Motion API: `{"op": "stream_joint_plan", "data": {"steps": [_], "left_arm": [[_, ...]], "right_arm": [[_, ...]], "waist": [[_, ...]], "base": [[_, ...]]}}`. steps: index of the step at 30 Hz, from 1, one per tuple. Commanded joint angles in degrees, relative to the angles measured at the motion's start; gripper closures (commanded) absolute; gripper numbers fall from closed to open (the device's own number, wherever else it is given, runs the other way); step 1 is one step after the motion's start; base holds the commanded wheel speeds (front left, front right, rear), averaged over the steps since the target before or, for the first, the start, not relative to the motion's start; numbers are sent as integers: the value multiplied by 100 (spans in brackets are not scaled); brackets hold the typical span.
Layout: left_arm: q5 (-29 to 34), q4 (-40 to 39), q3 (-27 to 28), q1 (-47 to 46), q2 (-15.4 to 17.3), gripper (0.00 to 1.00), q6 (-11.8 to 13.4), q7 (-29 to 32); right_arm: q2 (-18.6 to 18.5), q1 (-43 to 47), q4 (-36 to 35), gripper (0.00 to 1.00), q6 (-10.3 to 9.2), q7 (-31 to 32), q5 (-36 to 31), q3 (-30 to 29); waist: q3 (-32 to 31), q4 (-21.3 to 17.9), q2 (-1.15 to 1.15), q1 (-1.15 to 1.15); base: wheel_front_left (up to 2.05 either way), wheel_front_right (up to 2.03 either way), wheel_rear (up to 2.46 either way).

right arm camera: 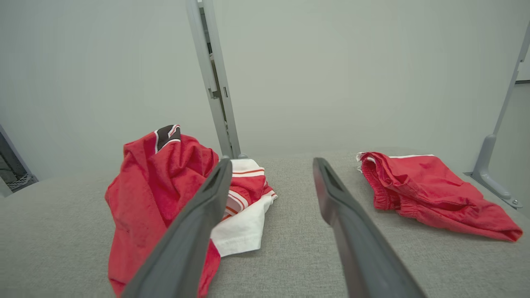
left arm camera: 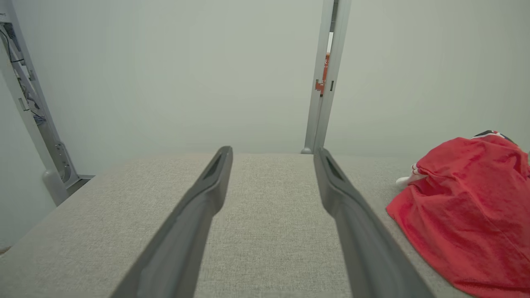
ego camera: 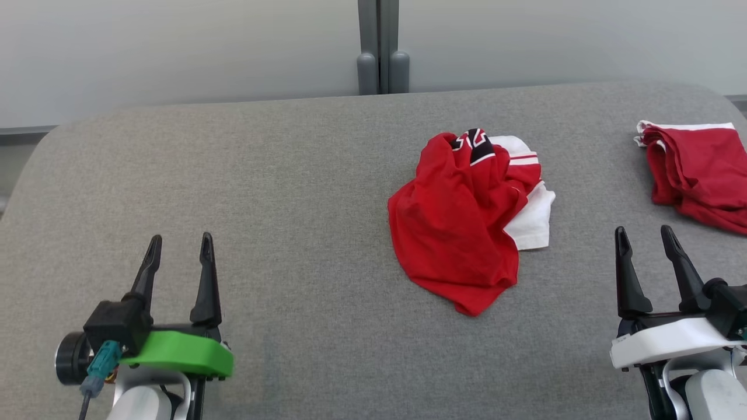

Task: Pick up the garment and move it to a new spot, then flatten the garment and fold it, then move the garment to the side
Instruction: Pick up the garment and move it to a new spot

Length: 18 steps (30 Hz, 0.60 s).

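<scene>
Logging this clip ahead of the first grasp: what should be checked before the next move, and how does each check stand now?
1. The left gripper is open: ok.
2. The right gripper is open: ok.
3. Both are clear of the jersey: ok.
4. The shorts lie apart from the jersey: ok.
5. The jersey is flat on the table: not ok, crumpled.

Garment (ego camera: pixel 461 227) on table (ego camera: pixel 262 204), right of centre, second garment (ego camera: pixel 700 175) at far right edge
</scene>
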Motion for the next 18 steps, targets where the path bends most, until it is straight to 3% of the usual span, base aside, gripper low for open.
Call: {"op": "stream_joint_plan", "data": {"steps": [1, 18], "left_arm": [[42, -45, 46, 193, 11, 0, -5, -14], [262, -367, 378, 895, -41, 0, -228, -14]], "right_arm": [[-31, 63, 3, 0, -9, -17, -30, 4], [-56, 322, -8, 0, -9, 60, -23, 91]], "waist": [[-96, 99, 0, 0], [-256, 228, 0, 0]], "base": [[0, 0, 0], [0, 0, 0]]}}
